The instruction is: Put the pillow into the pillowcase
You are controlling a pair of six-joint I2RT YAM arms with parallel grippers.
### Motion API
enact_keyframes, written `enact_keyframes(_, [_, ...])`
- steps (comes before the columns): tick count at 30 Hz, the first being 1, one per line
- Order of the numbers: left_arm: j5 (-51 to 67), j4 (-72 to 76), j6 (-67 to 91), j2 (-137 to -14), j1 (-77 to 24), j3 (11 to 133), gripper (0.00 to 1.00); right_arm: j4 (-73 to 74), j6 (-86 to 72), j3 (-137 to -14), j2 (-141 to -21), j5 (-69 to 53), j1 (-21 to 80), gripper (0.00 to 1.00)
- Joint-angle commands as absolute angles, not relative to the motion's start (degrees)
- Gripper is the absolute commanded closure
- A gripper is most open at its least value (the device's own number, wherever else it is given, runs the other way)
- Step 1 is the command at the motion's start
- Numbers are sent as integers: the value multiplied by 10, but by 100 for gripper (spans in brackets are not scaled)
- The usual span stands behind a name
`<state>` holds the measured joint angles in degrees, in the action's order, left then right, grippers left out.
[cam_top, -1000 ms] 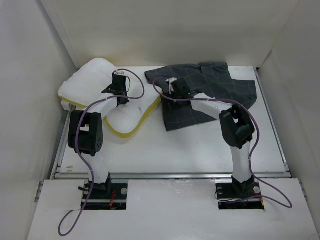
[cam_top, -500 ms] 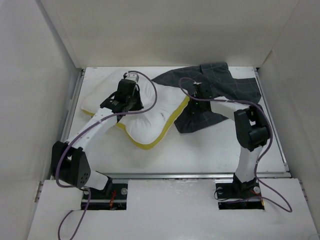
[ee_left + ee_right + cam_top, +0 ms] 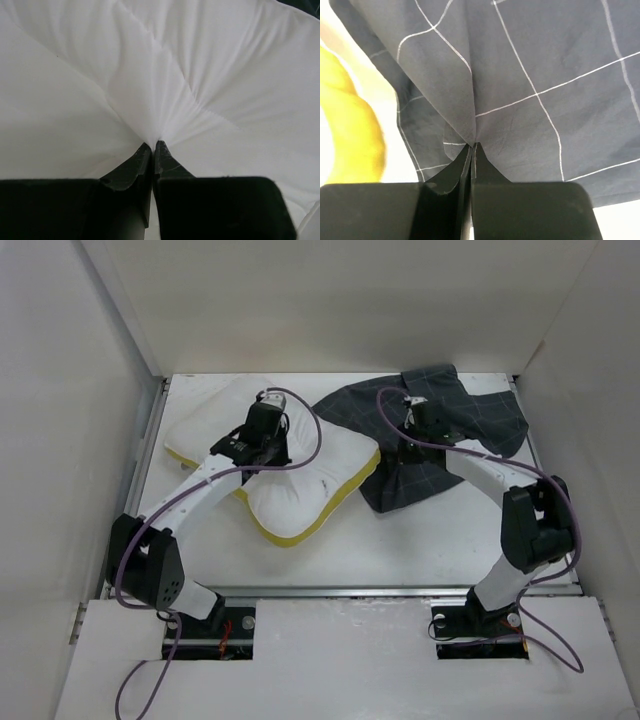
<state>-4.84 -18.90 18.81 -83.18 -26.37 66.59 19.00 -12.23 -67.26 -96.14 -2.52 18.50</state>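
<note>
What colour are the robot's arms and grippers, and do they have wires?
The left arm and right arm are white tubes with chunky black joints. A purple cable loops along each. The left gripper and right gripper are black, each with two pointed fingers.

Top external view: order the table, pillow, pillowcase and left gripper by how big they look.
1. table
2. pillow and pillowcase: too alike to rank, both bunched up
3. left gripper, clearly the smallest
</note>
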Motion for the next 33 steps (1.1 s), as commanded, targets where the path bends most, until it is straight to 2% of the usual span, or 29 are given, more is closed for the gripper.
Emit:
enact_keyframes(1, [-54, -153, 164, -797, -292, 671, 100, 195, -124, -693, -926, -39, 189, 100])
enact_keyframes(10, [-67, -173, 174, -830, -330, 658, 100, 195, -123, -741, -867, -92, 189, 100])
enact_keyframes(12, [-97, -201, 194, -852, -337, 686, 100, 207, -106, -734, -848, -87, 189, 100])
enact_keyframes(15, [-137, -207, 219, -898, -337, 739, 100, 228, -66, -716, -824, -141, 197, 100])
enact_keyframes(19, [-165, -201, 244, -949, -325, 825, 100, 264, -50, -677, -796, -123, 217, 100])
enact_keyframes(25, [-67, -130, 250, -975, -289, 874, 100, 271, -33, -642, -746, -118, 217, 100])
enact_keyframes(33, [-81, -113, 299, -1071, -314, 992, 100, 199, -69, -652, -771, -177, 222, 100])
